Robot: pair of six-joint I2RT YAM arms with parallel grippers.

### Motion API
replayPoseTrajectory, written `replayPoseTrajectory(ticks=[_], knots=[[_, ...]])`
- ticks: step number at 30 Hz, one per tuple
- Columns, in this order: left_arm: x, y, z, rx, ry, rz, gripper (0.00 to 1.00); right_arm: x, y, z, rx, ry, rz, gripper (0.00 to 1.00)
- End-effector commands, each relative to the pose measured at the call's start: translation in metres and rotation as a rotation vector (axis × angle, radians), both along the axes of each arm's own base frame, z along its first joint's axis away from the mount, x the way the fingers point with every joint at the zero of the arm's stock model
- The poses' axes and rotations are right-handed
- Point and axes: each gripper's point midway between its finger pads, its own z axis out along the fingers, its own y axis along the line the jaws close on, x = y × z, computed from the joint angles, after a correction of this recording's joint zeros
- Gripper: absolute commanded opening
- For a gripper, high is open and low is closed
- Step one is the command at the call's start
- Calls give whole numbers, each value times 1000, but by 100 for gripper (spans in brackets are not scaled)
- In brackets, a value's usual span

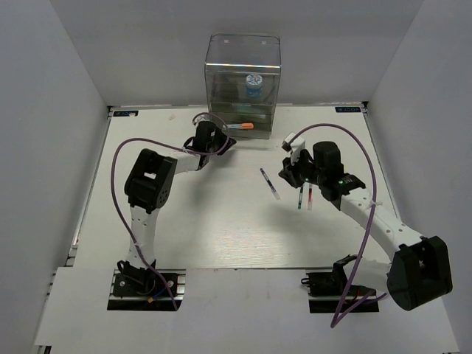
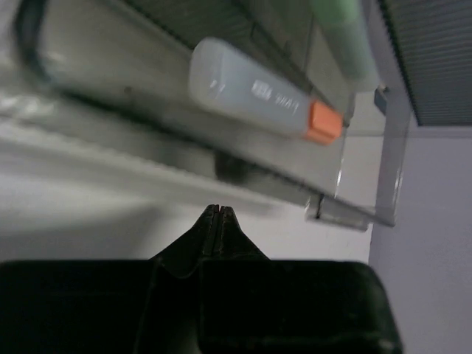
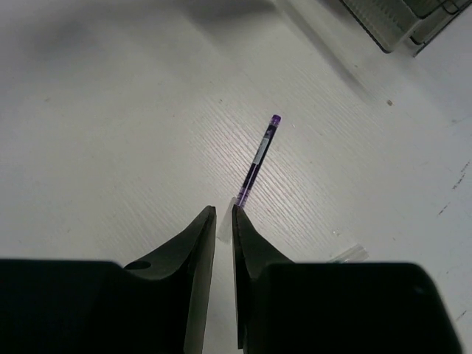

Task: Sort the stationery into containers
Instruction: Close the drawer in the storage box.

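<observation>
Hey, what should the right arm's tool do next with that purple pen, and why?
Probably open the right tool and lower it towards the purple pen. The pen's pale end lines up with the narrow gap between the tool's jaws, but the pen looks flat on the table, well below them.

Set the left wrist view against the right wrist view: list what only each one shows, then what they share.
Only the left wrist view: the orange-capped marker at the clear organiser, a pale green marker above it in the picture, and the left gripper shut with nothing between its tips.
Only the right wrist view: the purple pen lying on the white table, its near end well below the right gripper, whose jaws stand a narrow gap apart; they don't grip it.
Both: their own dark fingers at the bottom, with stationery ahead.
</observation>
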Motion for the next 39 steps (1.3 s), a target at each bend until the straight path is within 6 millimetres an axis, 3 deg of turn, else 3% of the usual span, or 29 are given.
replayPoseTrajectory(ticks=[1,2,4,14,15,18,27,33,39], knots=[[34,-6,48,-78,-125,44,4,6,-4,5,40,-47,-11,21],[40,-9,55,-85,-139,44,5,6,-7,0,36,-40,-20,21],[47,-12,45,-89,-128,47,5,8,-11,-3,28,-39,-27,21],[74,-27,47,-177,-167,58,6,8,-25,-9,30,-29,-48,21],[77,-24,40,-188,-151,65,6,9,-26,-9,30,-30,-49,21],[84,-28,47,-241,-169,76,6,9,-29,-9,29,-29,-55,21],[90,-35,58,-377,-236,74,6,10,-33,-10,26,-33,-65,21],[88,-39,84,-464,-309,50,6,14,-33,-7,36,-58,-61,21],[91,-39,82,-494,-302,65,6,14,-34,-5,38,-61,-63,21]])
